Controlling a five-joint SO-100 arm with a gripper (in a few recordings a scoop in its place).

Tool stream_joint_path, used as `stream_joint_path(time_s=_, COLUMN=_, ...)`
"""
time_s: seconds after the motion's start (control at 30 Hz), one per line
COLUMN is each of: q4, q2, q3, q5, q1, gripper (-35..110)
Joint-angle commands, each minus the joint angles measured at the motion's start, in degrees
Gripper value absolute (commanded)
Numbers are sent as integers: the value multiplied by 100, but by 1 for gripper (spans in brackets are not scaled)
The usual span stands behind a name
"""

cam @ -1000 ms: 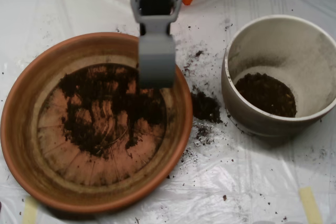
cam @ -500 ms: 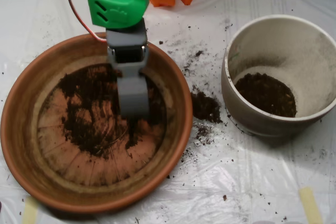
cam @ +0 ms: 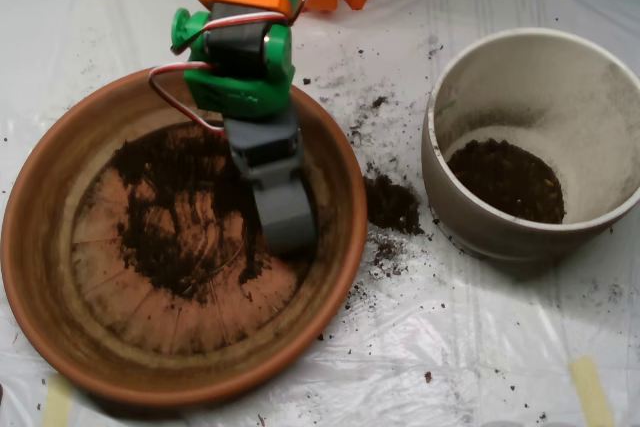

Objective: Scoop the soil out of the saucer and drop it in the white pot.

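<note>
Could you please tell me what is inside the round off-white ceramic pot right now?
A dark heap of crumbly potting soil lies at the bottom of the round off-white ceramic pot; dusty stains mark its inner wall. The near wall hides part of the floor.

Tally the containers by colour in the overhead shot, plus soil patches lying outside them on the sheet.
Terracotta: 1, saucer
White: 1, white pot
Spilled soil clumps on the sheet: 1 main, spilled soil, plus scattered crumbs
Total: 2 containers, 1 main spill
</note>
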Motion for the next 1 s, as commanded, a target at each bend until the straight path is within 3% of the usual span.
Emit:
stream_joint_path(time_s=0.0, q4=-26, q2=114, q3=-466, q5=-141, q1=123, gripper=40)
stream_joint_path(time_s=0.43, q4=-114, q2=105, q3=-35, q5=-1055, q1=-26, gripper=35)
stream_joint_path(time_s=0.97, q4=-1081, q2=1072, q3=1582, q5=-2065, q1=519, gripper=20)
